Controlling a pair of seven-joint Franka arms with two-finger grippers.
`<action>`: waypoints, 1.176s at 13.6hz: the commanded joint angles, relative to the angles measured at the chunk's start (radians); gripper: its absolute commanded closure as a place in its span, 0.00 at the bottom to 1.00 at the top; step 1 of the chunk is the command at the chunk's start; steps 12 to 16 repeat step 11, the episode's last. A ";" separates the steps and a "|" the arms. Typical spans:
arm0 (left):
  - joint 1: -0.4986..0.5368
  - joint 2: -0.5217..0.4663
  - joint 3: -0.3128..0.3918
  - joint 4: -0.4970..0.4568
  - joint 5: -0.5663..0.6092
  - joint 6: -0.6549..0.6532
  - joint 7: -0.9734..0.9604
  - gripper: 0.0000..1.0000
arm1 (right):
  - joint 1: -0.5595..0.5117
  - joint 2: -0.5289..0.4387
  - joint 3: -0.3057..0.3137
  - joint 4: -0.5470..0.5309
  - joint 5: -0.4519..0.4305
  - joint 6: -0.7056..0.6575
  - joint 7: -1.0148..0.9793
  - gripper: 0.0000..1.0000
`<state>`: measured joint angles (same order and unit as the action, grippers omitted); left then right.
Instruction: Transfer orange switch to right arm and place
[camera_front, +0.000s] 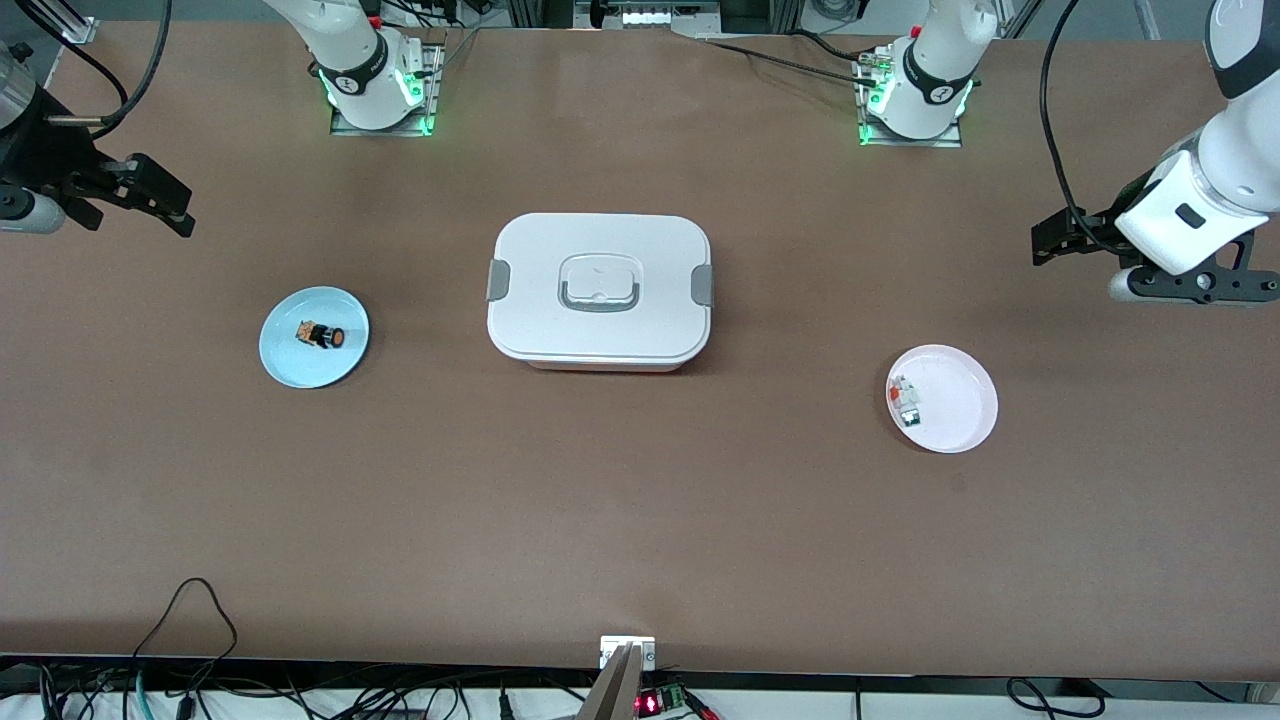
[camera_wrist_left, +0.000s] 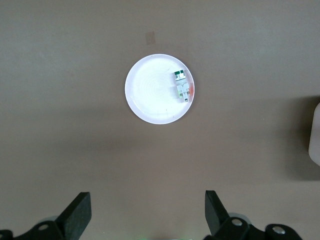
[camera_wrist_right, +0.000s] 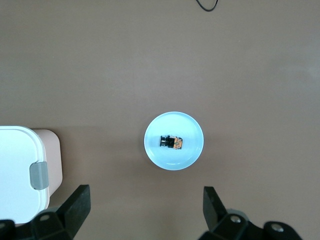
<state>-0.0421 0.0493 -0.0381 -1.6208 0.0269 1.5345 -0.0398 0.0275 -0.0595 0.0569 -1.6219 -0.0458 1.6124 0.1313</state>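
The orange switch (camera_front: 322, 335), a tiny black part with an orange end, lies on a light blue plate (camera_front: 300, 368) toward the right arm's end of the table. The right wrist view shows the switch (camera_wrist_right: 171, 142) on that plate (camera_wrist_right: 187, 130). My right gripper (camera_front: 165, 200) hangs open and empty over bare table near that end, apart from the plate; its jaws (camera_wrist_right: 146, 192) stand wide. My left gripper (camera_front: 1050, 245) hangs open and empty over bare table at the left arm's end, its jaws (camera_wrist_left: 147, 200) wide too.
A white lidded box (camera_front: 600, 290) with grey clasps stands mid-table. A white plate (camera_front: 960, 420) with small white, red and green pieces (camera_front: 906, 400) lies toward the left arm's end, nearer the front camera. A black cable (camera_front: 190, 610) loops at the table's front edge.
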 joint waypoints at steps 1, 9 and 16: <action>-0.007 0.011 -0.006 0.027 0.002 -0.010 -0.014 0.00 | 0.011 0.018 0.001 0.037 -0.013 -0.023 0.024 0.00; -0.005 0.011 -0.006 0.027 0.002 -0.010 -0.014 0.00 | 0.011 0.012 0.000 0.034 0.061 -0.035 0.030 0.00; -0.005 0.011 -0.006 0.027 0.002 -0.010 -0.014 0.00 | 0.012 0.012 0.000 0.034 0.061 -0.034 0.037 0.00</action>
